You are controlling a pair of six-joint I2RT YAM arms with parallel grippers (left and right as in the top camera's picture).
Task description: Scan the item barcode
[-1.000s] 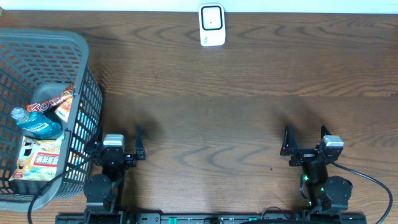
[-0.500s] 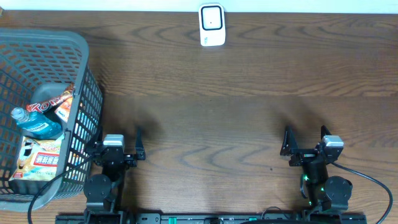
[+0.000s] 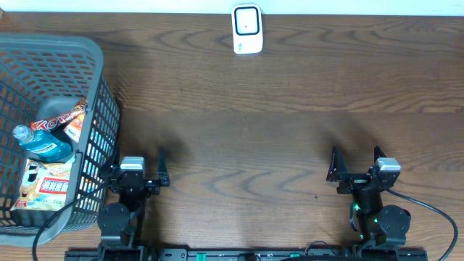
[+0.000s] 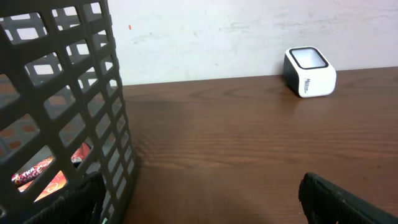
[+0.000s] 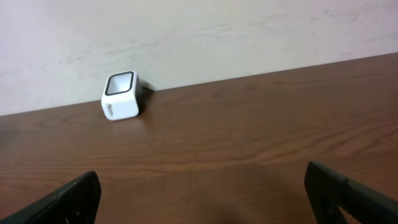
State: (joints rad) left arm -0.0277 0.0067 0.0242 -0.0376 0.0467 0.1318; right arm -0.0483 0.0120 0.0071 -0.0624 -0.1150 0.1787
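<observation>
Standing released and empty at the near edge, the left gripper (image 3: 139,164) and right gripper (image 3: 355,159) face the far scanner (image 3: 247,30), while the snack packs (image 3: 49,185) lie in the left basket (image 3: 51,44).

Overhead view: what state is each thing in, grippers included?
basket: upright, items inside
blue bottle: lying inside basket
snack packet: lying inside basket
scanner: upright, nothing in front of it
left gripper: open, empty
right gripper: open, empty
</observation>
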